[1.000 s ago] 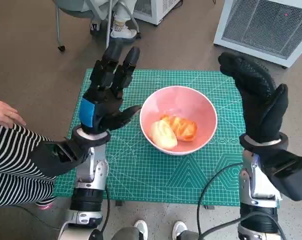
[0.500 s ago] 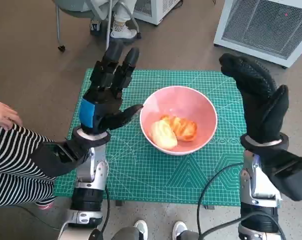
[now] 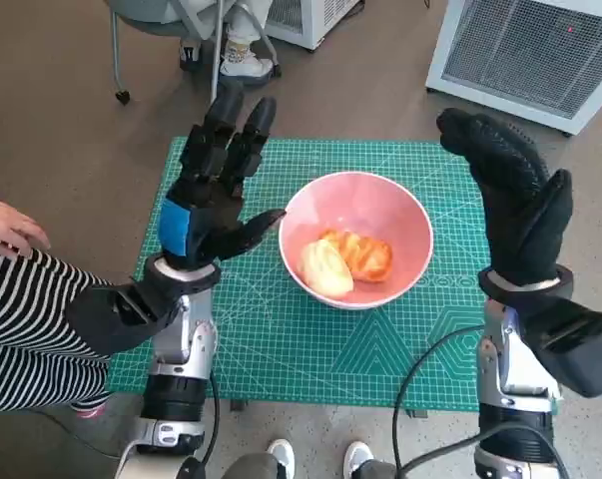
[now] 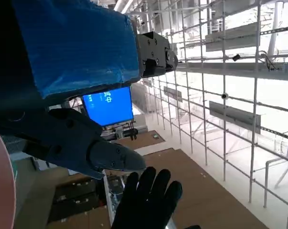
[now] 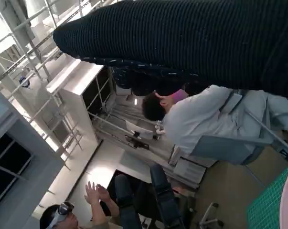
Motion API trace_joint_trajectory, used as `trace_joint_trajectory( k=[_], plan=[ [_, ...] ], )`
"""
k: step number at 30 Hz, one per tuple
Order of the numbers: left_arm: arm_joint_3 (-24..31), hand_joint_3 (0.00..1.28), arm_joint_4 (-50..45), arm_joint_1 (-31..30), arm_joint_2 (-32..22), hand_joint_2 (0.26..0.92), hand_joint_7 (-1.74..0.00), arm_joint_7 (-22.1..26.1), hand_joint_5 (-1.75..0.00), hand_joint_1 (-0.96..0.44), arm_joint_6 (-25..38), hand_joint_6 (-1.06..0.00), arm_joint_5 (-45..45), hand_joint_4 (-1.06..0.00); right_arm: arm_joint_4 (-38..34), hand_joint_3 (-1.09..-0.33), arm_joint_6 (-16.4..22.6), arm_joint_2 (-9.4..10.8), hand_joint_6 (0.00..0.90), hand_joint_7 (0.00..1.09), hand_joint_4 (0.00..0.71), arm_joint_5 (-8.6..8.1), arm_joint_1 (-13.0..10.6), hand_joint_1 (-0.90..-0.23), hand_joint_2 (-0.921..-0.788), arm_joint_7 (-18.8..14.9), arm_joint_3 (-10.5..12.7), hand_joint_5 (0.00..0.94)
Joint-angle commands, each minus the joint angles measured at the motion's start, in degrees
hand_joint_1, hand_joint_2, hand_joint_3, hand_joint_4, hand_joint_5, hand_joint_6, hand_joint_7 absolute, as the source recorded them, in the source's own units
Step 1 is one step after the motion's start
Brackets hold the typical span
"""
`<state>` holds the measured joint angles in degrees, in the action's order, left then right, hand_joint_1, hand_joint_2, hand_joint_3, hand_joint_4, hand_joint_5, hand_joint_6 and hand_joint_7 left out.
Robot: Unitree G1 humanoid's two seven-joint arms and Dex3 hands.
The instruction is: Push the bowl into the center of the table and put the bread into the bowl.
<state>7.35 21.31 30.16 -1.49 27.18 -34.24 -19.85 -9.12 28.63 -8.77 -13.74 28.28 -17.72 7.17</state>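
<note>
Hardly anything had moved: the left hand [image 3: 206, 200] at nine o'clock and right hand [image 3: 520, 205] at three o'clock stayed raised, fingers apart and empty, beside the bowl [image 3: 355, 239] holding soft, light bread [image 3: 345, 259].

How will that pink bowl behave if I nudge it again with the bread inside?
The pink bowl looks rigid with a smooth, rounded wall, so it would probably slide across the green mat rather than flex. Its wide mouth suggests a high push on the rim might tip it. The bread sits loose inside and may shift.
</note>
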Motion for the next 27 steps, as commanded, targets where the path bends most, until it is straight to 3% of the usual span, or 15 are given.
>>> trace_joint_trajectory(
  k=[1, 27],
  plan=[
    [-0.4, 0.16, 0.22, 0.4, -0.01, 0.921, -0.15, -0.06, -0.01, -0.21, -0.57, -0.15, 0.73, -0.19, -1.09, -0.679, -0.01, 0.04, 0.074, 0.4, 0.158, -0.7, -0.23, -0.678, -0.921, -0.42, 0.34, 0.001],
    [-0.52, 0.18, 0.57, 1.19, -0.75, 0.921, -0.16, 1.15, 0.0, -0.21, 0.97, -0.14, -0.35, -0.19, -2.5, -0.689, 1.17, 0.27, 0.075, 0.4, 0.151, -0.4, 0.51, -0.667, -0.921, -0.08, 0.51, 0.0]
  ],
)
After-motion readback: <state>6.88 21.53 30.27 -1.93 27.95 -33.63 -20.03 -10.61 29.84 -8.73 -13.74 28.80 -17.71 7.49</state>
